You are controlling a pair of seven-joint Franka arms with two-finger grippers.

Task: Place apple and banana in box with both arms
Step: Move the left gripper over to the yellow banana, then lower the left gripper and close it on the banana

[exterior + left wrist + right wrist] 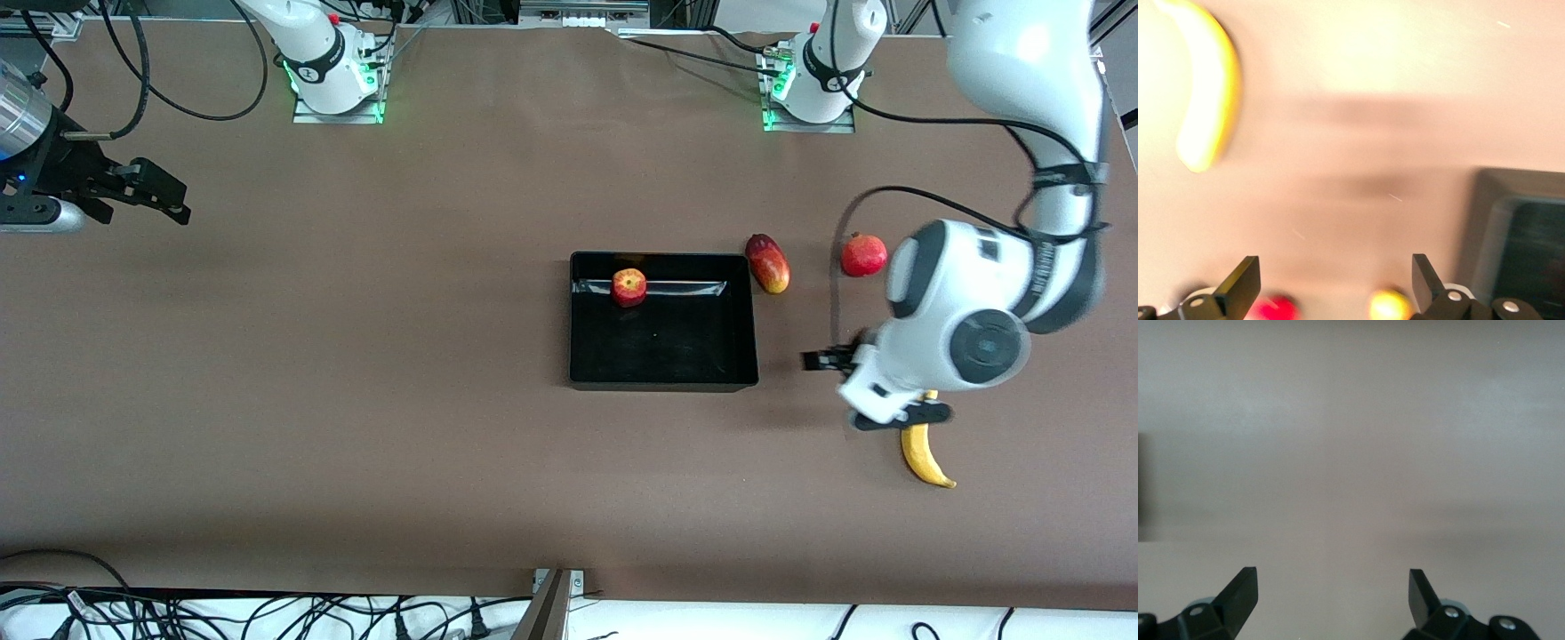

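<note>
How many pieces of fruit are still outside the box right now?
At least 3: the mango beside the box, the round red fruit toward the left arm's end, and the banana partly under the left hand. More could be hidden.

- The left gripper (876,391) is hovering with fingers spread wide over bare table (356,427), between the box (662,380) and the banana (925,455); nothing is standing between its fingers.
- The box wall is rising beside it, toward the right arm's end.
- The apple (629,287) is occupying one inner edge of the box; the remaining floor is lying free.
- The mango (768,263) and round red fruit (863,255) are lying near it, toward the bases.
- The right gripper (1331,597) is waiting spread over bare table.
</note>
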